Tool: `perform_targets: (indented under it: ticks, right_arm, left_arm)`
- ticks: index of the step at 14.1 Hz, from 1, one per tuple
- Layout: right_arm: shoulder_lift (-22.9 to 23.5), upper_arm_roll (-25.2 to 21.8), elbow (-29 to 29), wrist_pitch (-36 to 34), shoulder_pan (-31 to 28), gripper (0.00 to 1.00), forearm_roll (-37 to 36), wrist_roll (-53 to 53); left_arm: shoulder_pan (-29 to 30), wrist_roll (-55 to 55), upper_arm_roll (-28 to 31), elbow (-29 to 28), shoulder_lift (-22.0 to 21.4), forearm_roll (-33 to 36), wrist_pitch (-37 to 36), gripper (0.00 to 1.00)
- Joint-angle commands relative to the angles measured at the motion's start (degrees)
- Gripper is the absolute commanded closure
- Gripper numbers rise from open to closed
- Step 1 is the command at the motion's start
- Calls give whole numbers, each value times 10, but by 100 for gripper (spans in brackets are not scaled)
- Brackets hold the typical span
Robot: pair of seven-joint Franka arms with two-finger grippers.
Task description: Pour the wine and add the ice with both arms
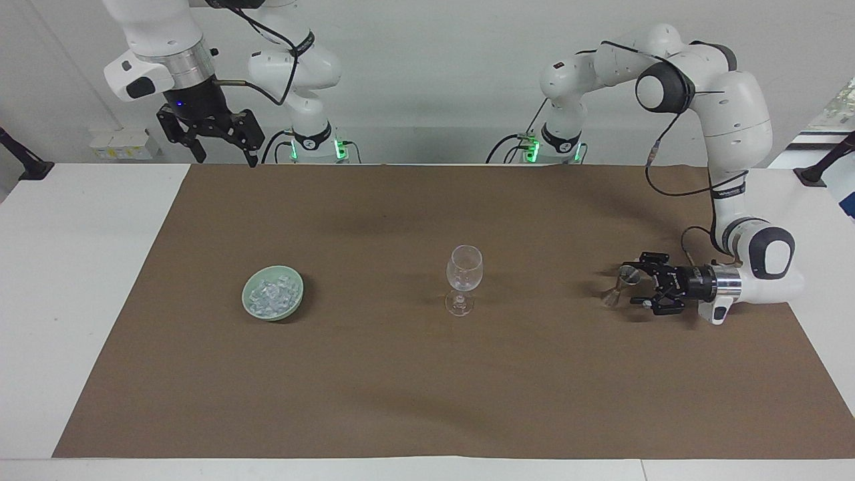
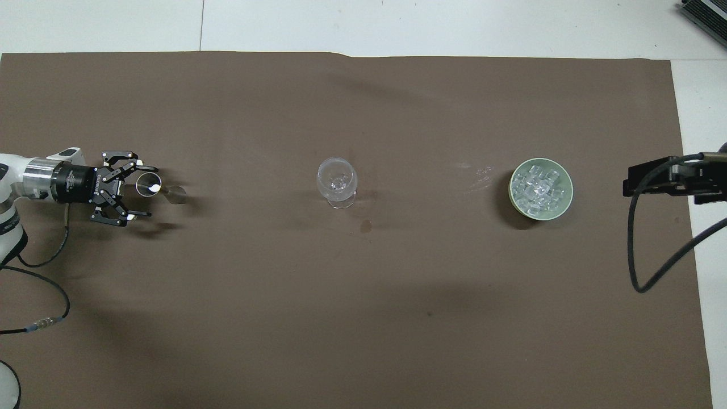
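An empty-looking wine glass (image 1: 464, 267) (image 2: 337, 179) stands mid-mat. The ice (image 1: 272, 294) (image 2: 538, 187) fills a pale green bowl (image 1: 246, 298) (image 2: 568, 196) toward the right arm's end. A small metal jigger (image 1: 621, 283) (image 2: 149, 183) stands toward the left arm's end. My left gripper (image 1: 633, 284) (image 2: 150, 192) lies level just above the mat, open, its fingertips either side of the jigger's cup. Whether wine is in the jigger I cannot tell. My right gripper (image 1: 227, 160) hangs open, high over the mat's right side, and waits.
A brown mat (image 1: 427, 401) (image 2: 363, 318) covers most of the white table. A small dark spot (image 2: 366, 227) marks the mat beside the glass. The left arm's cable (image 2: 34, 267) trails on the mat near its wrist.
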Motion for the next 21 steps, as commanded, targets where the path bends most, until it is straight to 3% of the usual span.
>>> perform_targets:
  ticks: [1,10,12,21]
  right_arm:
    - [-2,1,-1,-2,-6,0,1,-14]
    - [-2,1,-1,-2,-6,0,1,-14]
    - [-2,1,-1,-2,-6,0,1,-14]
    - [-2,1,-1,-2,-6,0,1,-14]
  left_arm:
    - [-11,11,7,-12,-5,-12,5,0]
    - [-23,13,9,-9,-7,-10,5,0]
    - [-23,14,9,-8,-8,-9,4,13]
    - [-24,31,17,-6,-11,-2,5,17]
